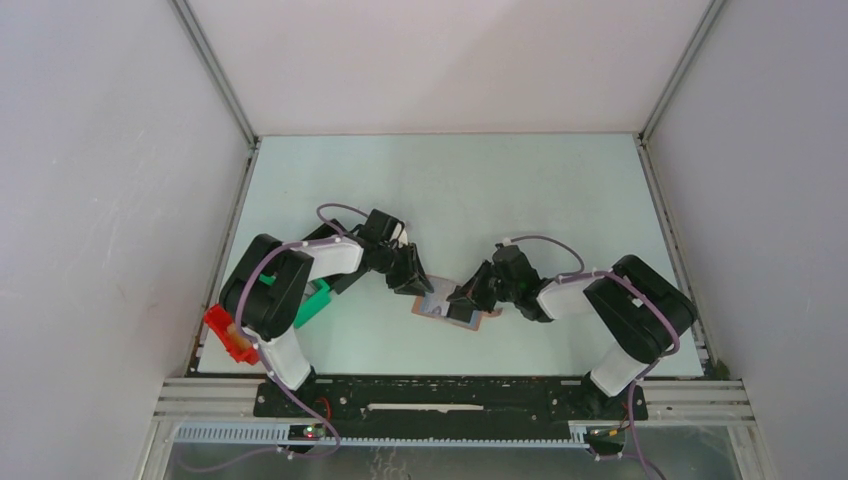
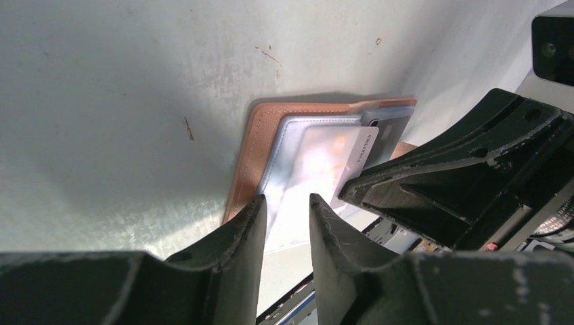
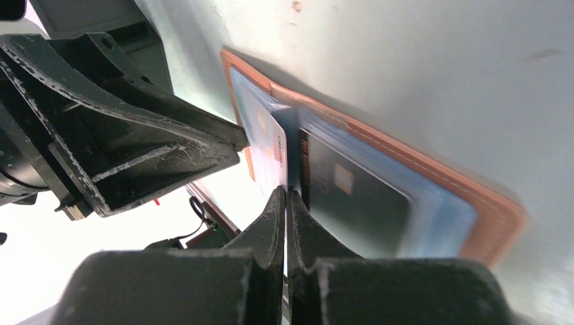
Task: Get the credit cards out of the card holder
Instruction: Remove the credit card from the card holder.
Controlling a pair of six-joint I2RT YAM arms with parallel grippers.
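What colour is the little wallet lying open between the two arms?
Tan-brown card holder with pale blue inner panels; the right wrist view shows it best.

White enclosure walls (image 1: 100,150), alu corner rails (image 1: 215,70), pale-green tabletop (image 1: 450,180), even light

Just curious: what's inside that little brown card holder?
The card holder lies open: blue-grey sleeves, a pale card pinched by the right gripper, a black card in its pocket. Anything beneath the cards is covered.

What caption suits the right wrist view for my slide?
Right gripper shut on the pale card at the open card holder, black card alongside.
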